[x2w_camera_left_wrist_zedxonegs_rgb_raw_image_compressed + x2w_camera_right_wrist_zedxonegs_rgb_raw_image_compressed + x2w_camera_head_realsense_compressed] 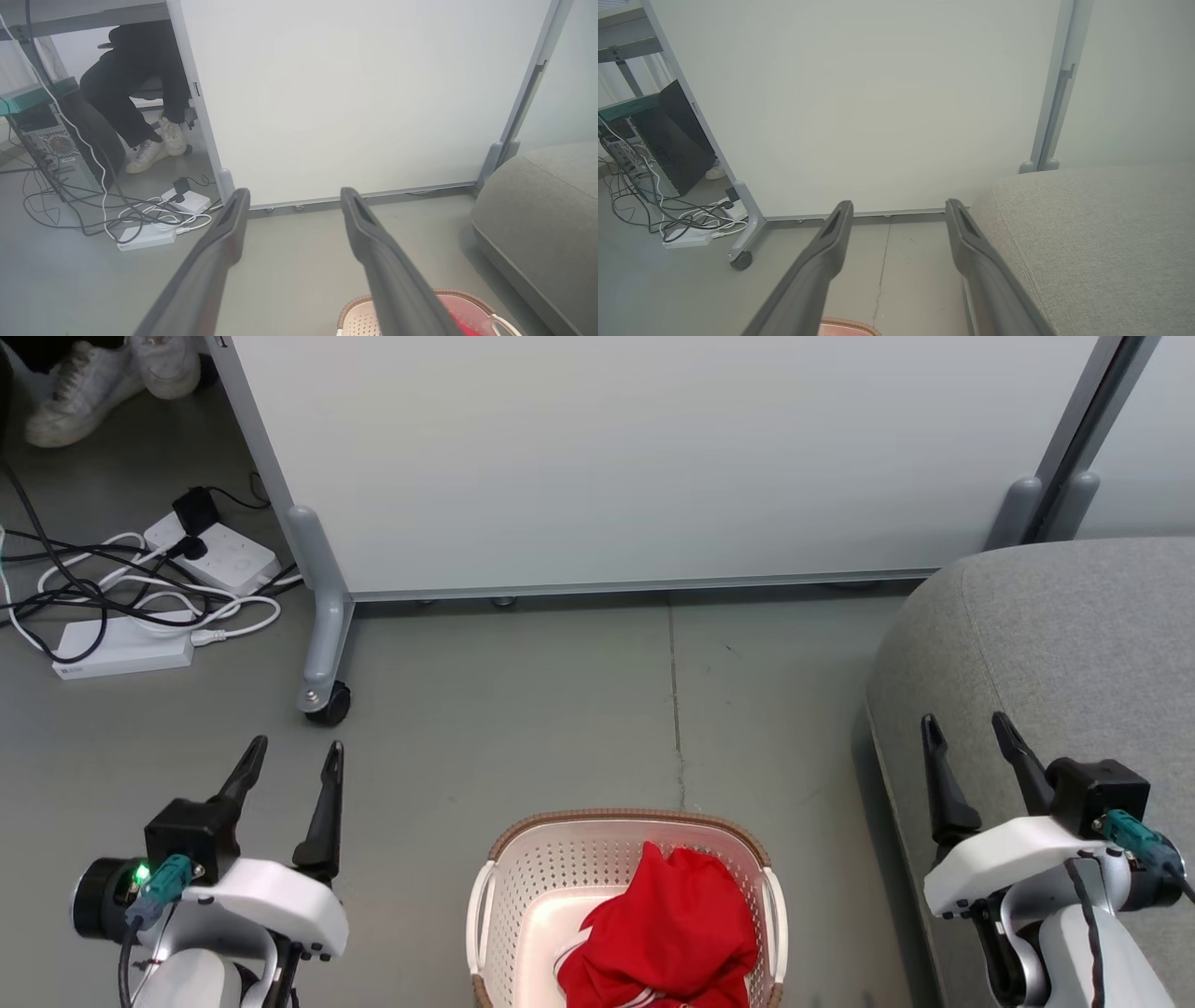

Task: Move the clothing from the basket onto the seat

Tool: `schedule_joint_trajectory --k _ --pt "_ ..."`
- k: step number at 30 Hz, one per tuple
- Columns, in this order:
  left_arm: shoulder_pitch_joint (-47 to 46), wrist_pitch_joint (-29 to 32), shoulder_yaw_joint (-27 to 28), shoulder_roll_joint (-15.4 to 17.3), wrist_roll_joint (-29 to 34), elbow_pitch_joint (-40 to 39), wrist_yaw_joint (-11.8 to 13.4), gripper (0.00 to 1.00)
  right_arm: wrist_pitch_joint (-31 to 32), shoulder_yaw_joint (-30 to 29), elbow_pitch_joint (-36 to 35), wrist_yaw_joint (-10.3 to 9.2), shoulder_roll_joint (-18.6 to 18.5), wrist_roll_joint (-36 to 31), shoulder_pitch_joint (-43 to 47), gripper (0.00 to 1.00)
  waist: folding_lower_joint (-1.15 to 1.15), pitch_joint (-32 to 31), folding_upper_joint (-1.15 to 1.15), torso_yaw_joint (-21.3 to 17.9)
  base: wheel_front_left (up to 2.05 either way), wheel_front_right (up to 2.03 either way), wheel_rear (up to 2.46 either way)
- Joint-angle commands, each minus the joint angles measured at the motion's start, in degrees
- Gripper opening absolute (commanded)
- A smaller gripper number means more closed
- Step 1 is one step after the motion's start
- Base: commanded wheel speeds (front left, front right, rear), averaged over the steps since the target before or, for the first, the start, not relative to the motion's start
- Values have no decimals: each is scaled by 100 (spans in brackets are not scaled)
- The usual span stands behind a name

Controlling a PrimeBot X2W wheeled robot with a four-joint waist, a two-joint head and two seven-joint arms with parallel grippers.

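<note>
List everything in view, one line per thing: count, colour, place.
clothing: one heap, red with white trim, inside the basket
basket: one, white with brown rim, on the floor between the grippers
seat: one, grey, to the right of the basket
partition panel: one, off-white with grey frame, beyond the basket
caster: one, black, under the panel's left foot
power strips: two, white, far left floor
cables: several, black and white, around the strips
computer tower: one, grey, left of the panel
person: one, seated, dark trousers, white shoes, behind the panel
left gripper: one, dark fingers, open, lower left
right gripper: one, dark fingers, open, lower right by the seat
</note>
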Motion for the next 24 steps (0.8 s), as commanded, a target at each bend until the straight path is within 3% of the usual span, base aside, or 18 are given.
schedule_joint_trajectory --k 1,11,24 --pt "-215 -32 -17 26 0 -59 -3 100 29 -3 -92 13 -34 22 -95 100 0 133 0 -58 0 0 0" --pt "-1216 -192 -457 -270 96 206 -187 100 54 -32 -746 13 5 26 -597 100 0 1344 0 -571 0 0 0" --pt "-2770 -316 -1726 -629 329 1998 -580 100 -99 223 -1475 13 16 176 -1426 100 0 3329 0 -1275 0 0 0"
